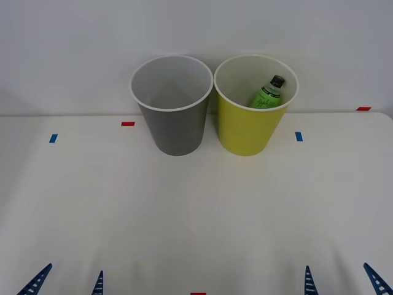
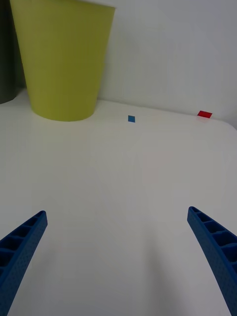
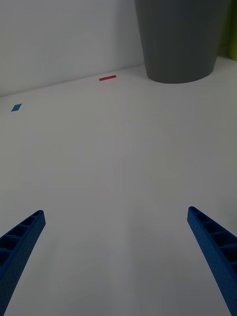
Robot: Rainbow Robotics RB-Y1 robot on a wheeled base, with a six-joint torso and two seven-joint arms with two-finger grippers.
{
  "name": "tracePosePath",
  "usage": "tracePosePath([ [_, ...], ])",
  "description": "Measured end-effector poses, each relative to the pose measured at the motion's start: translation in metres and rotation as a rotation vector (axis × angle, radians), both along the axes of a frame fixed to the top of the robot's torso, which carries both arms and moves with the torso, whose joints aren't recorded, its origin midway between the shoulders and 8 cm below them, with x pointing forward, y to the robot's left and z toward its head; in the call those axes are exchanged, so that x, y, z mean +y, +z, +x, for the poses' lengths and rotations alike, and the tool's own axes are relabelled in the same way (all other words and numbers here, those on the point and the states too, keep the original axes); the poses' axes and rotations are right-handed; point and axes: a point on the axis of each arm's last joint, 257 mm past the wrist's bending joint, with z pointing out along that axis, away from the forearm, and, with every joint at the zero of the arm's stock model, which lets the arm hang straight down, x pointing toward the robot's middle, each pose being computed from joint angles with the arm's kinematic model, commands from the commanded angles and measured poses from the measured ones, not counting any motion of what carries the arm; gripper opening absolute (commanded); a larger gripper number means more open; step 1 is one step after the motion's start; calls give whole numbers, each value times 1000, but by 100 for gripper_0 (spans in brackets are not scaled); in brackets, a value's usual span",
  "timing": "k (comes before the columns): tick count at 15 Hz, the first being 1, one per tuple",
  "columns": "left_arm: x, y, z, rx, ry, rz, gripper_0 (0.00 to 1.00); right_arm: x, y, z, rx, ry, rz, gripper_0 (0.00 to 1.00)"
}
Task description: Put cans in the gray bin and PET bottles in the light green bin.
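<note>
The PET bottle (image 1: 268,93) leans inside the light green bin (image 1: 250,132), its base hidden, beside the gray bin (image 1: 178,130). From my right wrist, my right gripper (image 2: 118,256) fingers are spread over bare counter (image 2: 128,187); the bin's rim is cut off. My left gripper (image 3: 116,256) is likewise spread wide.

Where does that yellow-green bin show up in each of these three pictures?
Front view: the light green bin stands at the table's far side, right of the gray bin, with a PET bottle inside.
Right wrist view: its wall rises at upper left.
Left wrist view: a thin lime strip at the right edge, beside the gray bin.
Shared landmark: the gray bin next to it.
</note>
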Motion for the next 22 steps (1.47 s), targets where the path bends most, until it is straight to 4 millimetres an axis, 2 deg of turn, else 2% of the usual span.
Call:
tracePosePath([
  [4,0,0,0,0,0,0,100,4,-6,-7,19,-13,23,98],
  [22,0,0,0,0,0,0,100,5,-6,-7,18,-11,22,98],
])
